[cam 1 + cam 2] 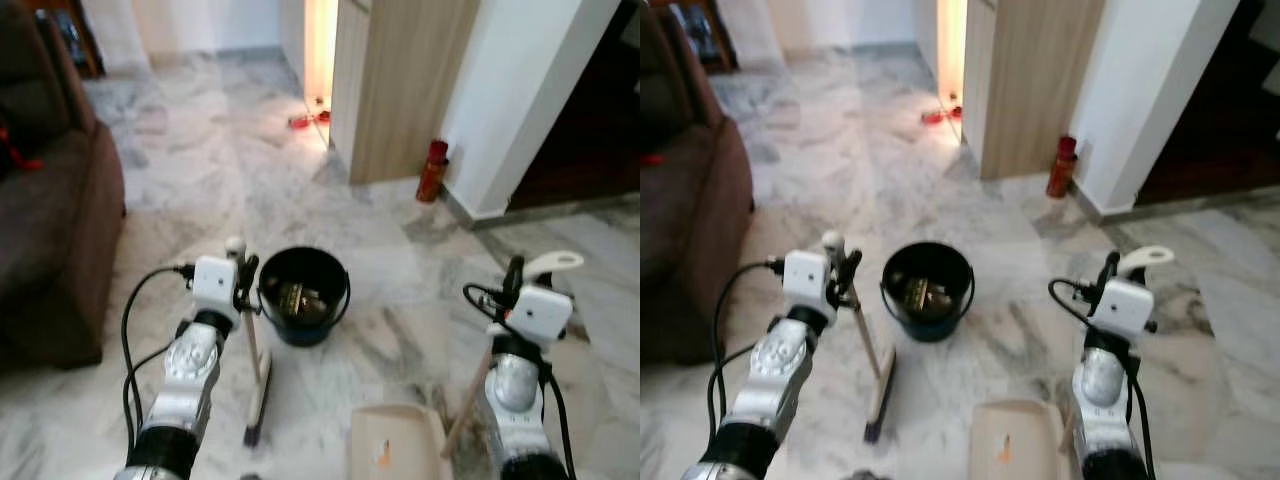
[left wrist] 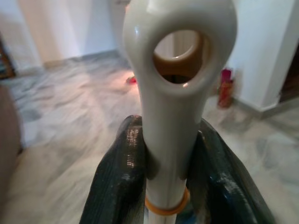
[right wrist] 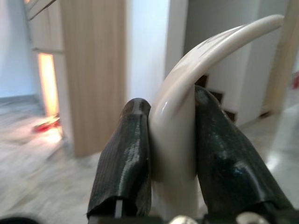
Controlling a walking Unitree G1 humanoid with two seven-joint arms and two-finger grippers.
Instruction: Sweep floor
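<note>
While a black bucket [image 1: 303,294] is sitting on the marble floor [image 1: 200,190] just beyond them, the left gripper [image 2: 170,158] is pinching the cream broom handle [image 2: 174,93] between its fingers [image 2: 119,182]; the broom head [image 1: 258,410] is resting on the floor below; the right gripper [image 3: 173,154] is clamping the curved dustpan handle [image 3: 205,60], the dustpan [image 1: 395,440] lying below its fingers.
</note>
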